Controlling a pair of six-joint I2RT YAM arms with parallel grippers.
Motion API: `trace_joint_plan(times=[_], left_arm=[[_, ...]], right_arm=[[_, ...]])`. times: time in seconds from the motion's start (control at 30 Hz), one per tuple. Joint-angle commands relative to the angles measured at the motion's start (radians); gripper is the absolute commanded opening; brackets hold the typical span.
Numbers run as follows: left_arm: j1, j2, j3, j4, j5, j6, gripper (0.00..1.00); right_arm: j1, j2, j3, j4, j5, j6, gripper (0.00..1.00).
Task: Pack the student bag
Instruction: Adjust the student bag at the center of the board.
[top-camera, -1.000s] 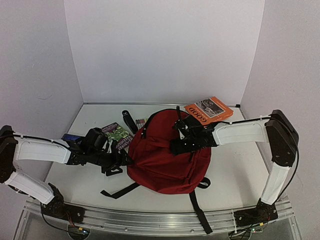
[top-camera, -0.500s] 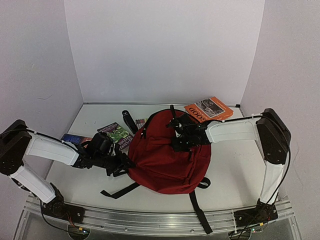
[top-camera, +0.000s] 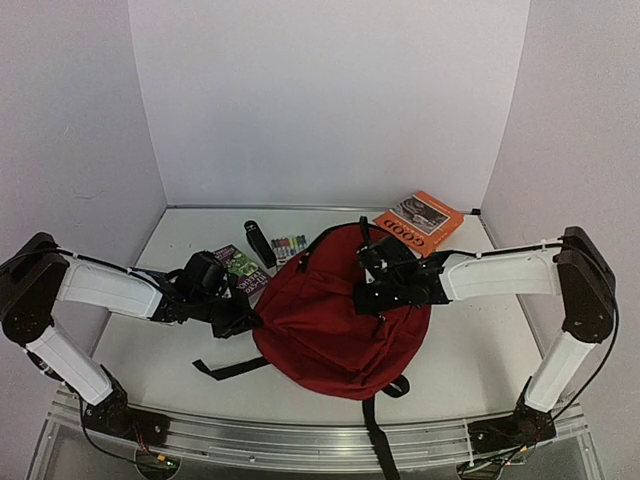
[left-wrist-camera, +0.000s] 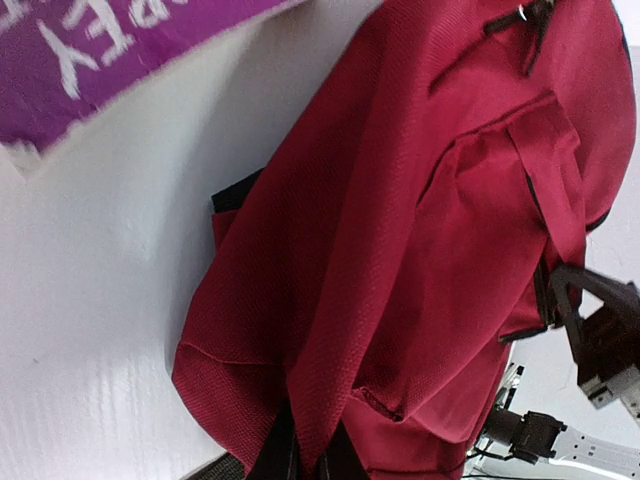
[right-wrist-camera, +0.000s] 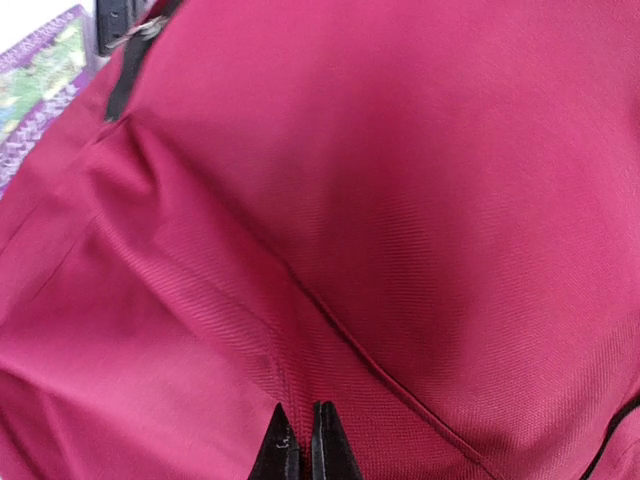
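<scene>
student bag: lying mid-table, between both arms | left gripper: pinching red fabric at the bag's left edge | right gripper: tips pressed together on a fabric fold on top

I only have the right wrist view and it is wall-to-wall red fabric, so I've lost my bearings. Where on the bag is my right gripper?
Observer: Seen from above, the right gripper is on the upper face of the student bag, toward its far right side.
Operator: And what is the left arm doing?
Observer: The left gripper is shut on a fold of fabric at the bag's left edge, on the opposite side from yours.
</scene>
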Motion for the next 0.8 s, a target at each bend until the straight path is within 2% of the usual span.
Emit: trace_joint_plan(times=[0.0, 0.13, 0.47, 0.5, 0.53, 0.67, 0.7, 0.77], left_arm=[[0.087, -0.002, 0.089, -0.021, 0.002, 0.096, 0.00], [0.136, 0.053, 0.210, -0.110, 0.031, 0.200, 0.00], [0.201, 0.182, 0.386, -0.101, 0.109, 0.307, 0.01], [0.203, 0.175, 0.382, -0.103, 0.107, 0.310, 0.04], [0.207, 0.157, 0.370, -0.106, 0.093, 0.305, 0.13], [0.212, 0.052, 0.286, -0.127, 0.052, 0.287, 0.53], [0.212, 0.025, 0.267, -0.142, 0.047, 0.282, 0.59], [0.212, -0.024, 0.223, -0.174, 0.047, 0.274, 0.66]], right_arm=[[0.068, -0.090, -0.051, 0.053, -0.048, 0.148, 0.00], [0.110, -0.109, -0.084, 0.101, -0.036, 0.263, 0.00], [0.155, -0.111, -0.180, 0.270, 0.016, 0.477, 0.02], [0.155, -0.112, -0.183, 0.268, 0.025, 0.480, 0.06], [0.155, -0.119, -0.185, 0.263, 0.041, 0.476, 0.15], [0.154, -0.174, -0.183, 0.215, 0.102, 0.421, 0.58], [0.154, -0.190, -0.183, 0.203, 0.115, 0.404, 0.66], [0.154, -0.209, -0.174, 0.176, 0.136, 0.366, 0.74]])
